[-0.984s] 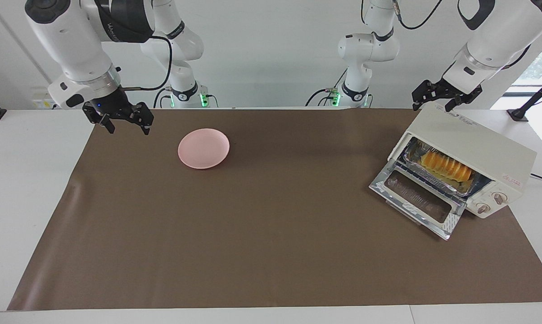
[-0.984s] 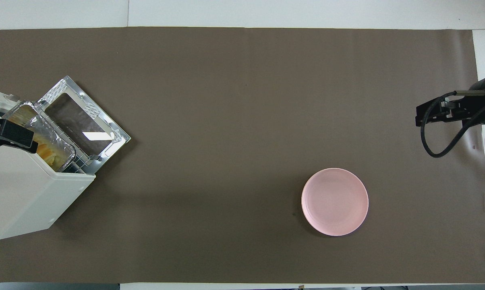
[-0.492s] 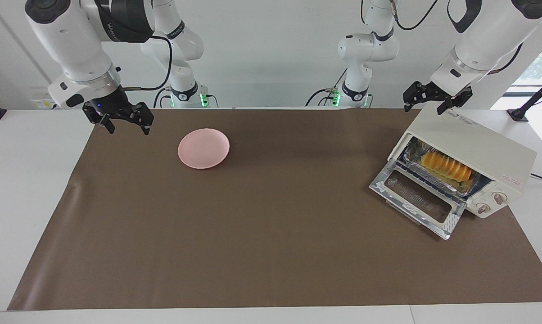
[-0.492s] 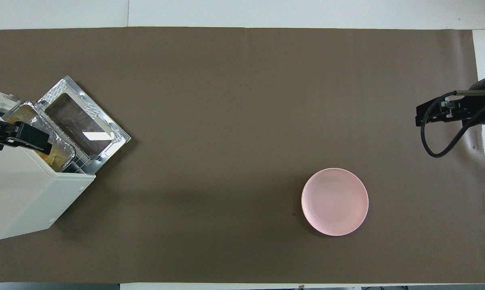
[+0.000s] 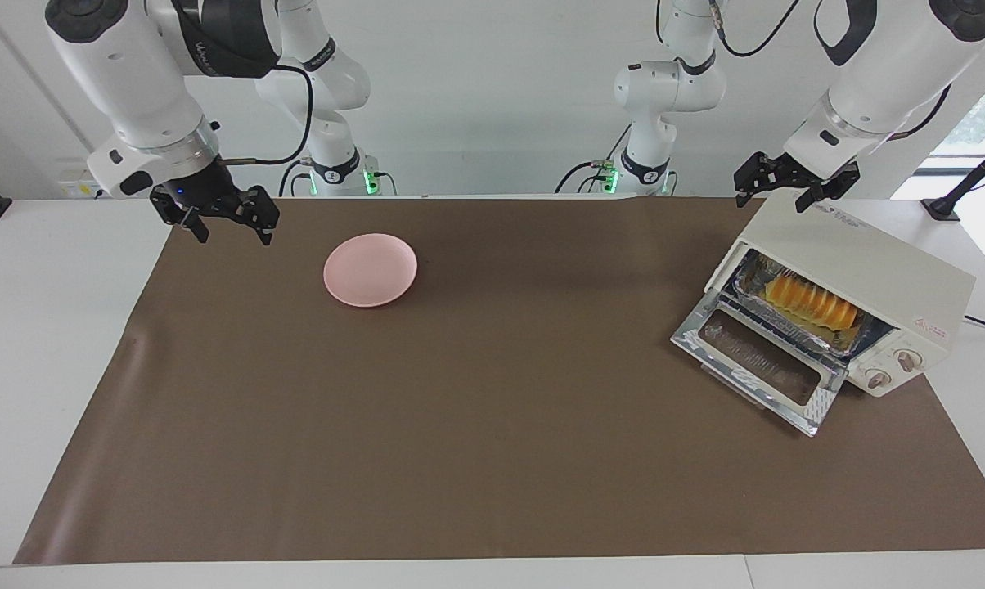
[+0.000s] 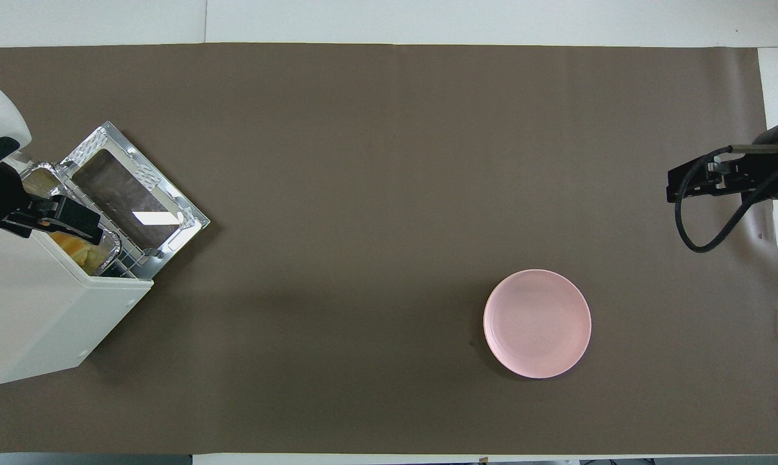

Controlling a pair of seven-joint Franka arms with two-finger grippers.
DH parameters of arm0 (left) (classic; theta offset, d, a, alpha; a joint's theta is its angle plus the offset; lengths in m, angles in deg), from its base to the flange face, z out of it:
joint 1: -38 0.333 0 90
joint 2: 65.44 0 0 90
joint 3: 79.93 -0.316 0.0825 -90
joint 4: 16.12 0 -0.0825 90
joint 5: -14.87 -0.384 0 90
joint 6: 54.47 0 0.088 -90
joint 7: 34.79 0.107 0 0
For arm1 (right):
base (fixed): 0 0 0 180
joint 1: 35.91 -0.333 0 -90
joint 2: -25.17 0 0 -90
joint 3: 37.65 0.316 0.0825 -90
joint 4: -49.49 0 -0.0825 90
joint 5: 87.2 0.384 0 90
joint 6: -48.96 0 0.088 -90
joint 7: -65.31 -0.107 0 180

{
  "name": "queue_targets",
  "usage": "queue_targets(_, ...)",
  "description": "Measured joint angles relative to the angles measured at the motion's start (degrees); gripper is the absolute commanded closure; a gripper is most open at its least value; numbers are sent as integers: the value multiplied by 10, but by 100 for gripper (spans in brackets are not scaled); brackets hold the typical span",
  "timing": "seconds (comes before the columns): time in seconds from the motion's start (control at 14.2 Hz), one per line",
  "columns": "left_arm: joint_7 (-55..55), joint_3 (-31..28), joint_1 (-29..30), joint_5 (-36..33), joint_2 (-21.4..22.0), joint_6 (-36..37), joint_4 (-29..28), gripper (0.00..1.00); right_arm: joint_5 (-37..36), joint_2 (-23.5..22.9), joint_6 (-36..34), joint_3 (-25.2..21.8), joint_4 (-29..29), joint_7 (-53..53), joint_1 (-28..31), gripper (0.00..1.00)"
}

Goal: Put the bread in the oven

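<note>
The yellow-orange bread [image 5: 811, 301] lies in a foil tray [image 5: 754, 274] on the rack inside the cream-white oven [image 5: 869, 258] at the left arm's end of the table. The oven's glass door [image 5: 758, 368] is dropped open. In the overhead view the bread [image 6: 79, 248] peeks out under the oven's [image 6: 33, 310] top edge. My left gripper [image 5: 775, 196] is open and empty, up in the air over the oven's top corner; it also shows in the overhead view [image 6: 50, 219]. My right gripper [image 5: 232, 233] is open and empty, waiting over the mat's edge at the right arm's end.
A round pink plate [image 5: 370, 269] sits empty on the brown mat [image 5: 492, 425], toward the right arm's end; it also shows in the overhead view [image 6: 537, 323]. The open door [image 6: 130, 194] juts out onto the mat in front of the oven.
My left gripper has drifted a little toward the right arm's end above the oven's top, and sits more over the oven's mouth in the overhead view. The right arm has not moved.
</note>
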Motion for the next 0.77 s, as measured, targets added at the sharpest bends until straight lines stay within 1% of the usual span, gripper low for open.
queue_targets(0.49,0,1,0,0,6,-11,-2,0,0,0,0,0,0,0,0,0)
queue_targets(0.77,0,1,0,0,6,-47,-2,0,0,0,0,0,0,0,0,0)
